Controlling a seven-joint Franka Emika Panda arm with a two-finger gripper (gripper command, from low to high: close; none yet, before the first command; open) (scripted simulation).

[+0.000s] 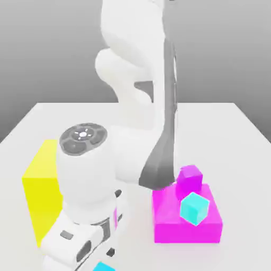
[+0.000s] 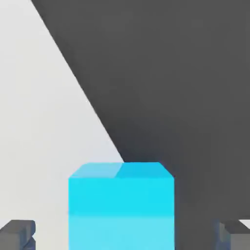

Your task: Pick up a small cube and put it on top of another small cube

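Your gripper [image 2: 122, 237] sits wide open, fingers [image 2: 19, 234] straddling the small cube [image 2: 121, 210] without touching it. That cube rests on the tabletop [image 1: 233, 132] at its near edge, beside the yellow block [image 1: 42, 185].

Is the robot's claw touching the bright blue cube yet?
Apart. In the hand view the fingertips stand wide on either side of the small cube, with bare table showing between each one and the cube's sides.
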